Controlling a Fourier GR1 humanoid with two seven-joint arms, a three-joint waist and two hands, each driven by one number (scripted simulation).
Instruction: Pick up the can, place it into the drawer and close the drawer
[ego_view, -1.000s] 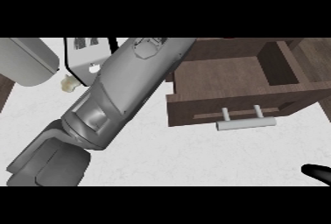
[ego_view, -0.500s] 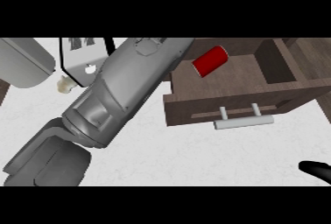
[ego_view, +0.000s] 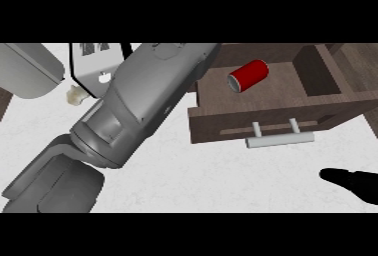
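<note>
Can in drawer; drawer open.
Red can (ego_view: 248, 76) lying on its side inside open drawer (ego_view: 221, 107), near its middle, unheld. Handle (ego_view: 277, 139) free for push. Right hand (ego_view: 356, 183) low right, finger state indiscernible. Left hand unseen.

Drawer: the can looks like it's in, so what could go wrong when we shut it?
The red can lies on its side in the open drawer, so a push could roll it. The handle sticks out toward the right hand, which might snag it. The left forearm hides the drawer's left edge.
</note>
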